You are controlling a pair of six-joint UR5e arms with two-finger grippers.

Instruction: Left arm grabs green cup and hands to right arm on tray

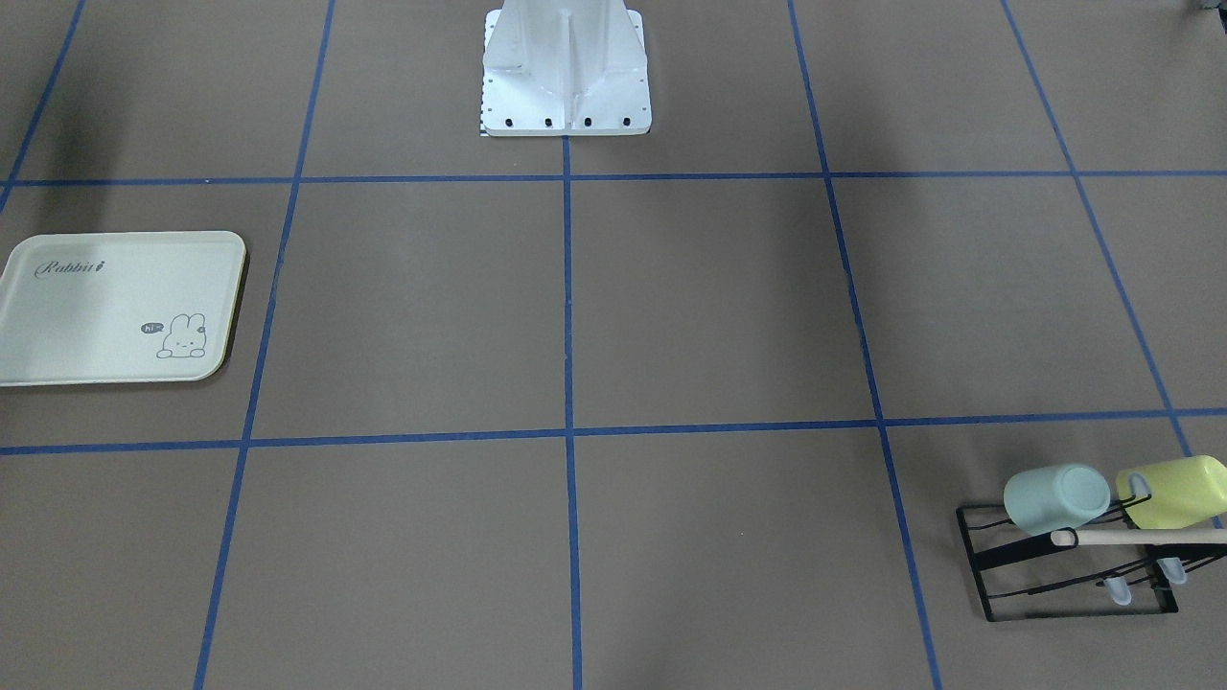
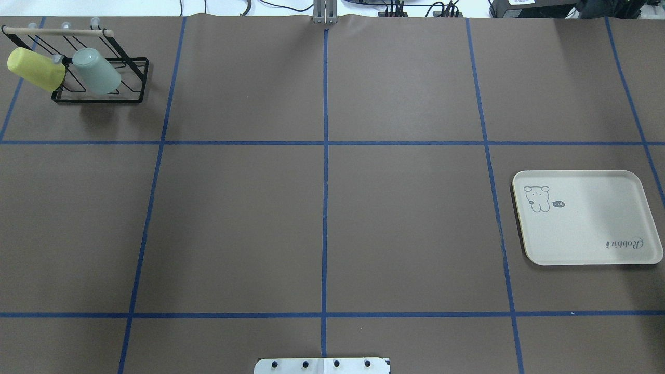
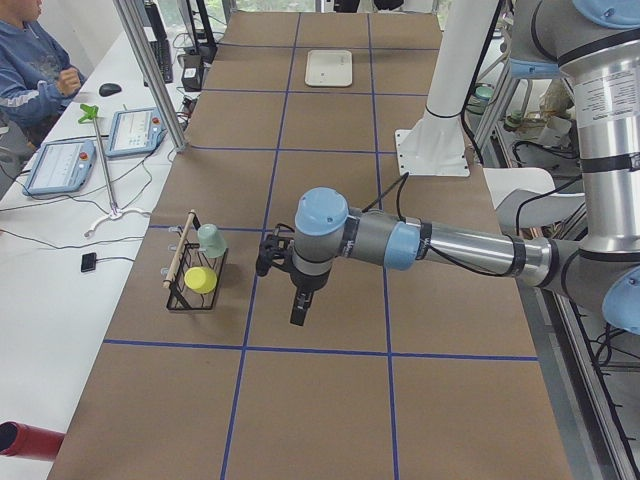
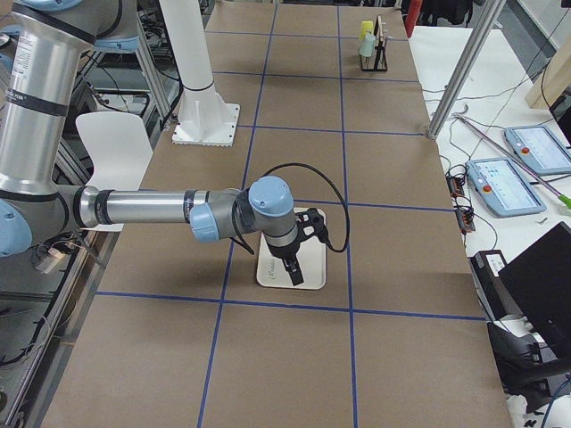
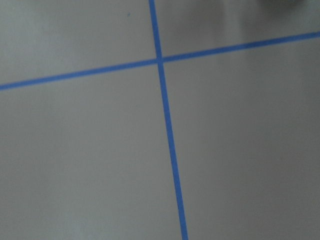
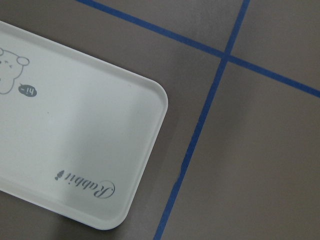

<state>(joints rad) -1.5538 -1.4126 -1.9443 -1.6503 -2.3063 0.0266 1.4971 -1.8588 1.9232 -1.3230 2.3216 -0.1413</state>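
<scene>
**Not started: cup on rack, both arms moving**

Task looks to be at its very start. The small pale mint-green plastic cup [image 1: 1054, 498] hangs mouth-down and tilted on the black wire rack w/ wooden rod [image 1: 1074, 575], in the worktop's far corner on the robot's left. It's just beside a brighter yellow-green plastic cup [image 1: 1174, 491]; can't tell if they touch.

The pale cream-green rectangular "Rabbit" tray [image 2: 587, 234] lies well apart, on the robot's right, w/ no cup on it.

The silver-grey left arm [image 3: 450, 245] hangs near the rack but clear of it, jaws pointing down. The matching right arm [image 4: 143, 207] hangs beside the tray. Jaws of both show only in the side views, but both are wide open. Neither has the cup.

All steps left: reach, grip, lift off peg, carry across, hand over, set on tray.

Cup itself is plain, no handle, slight taper, smooth wall, flat round base facing up & outward.
</scene>
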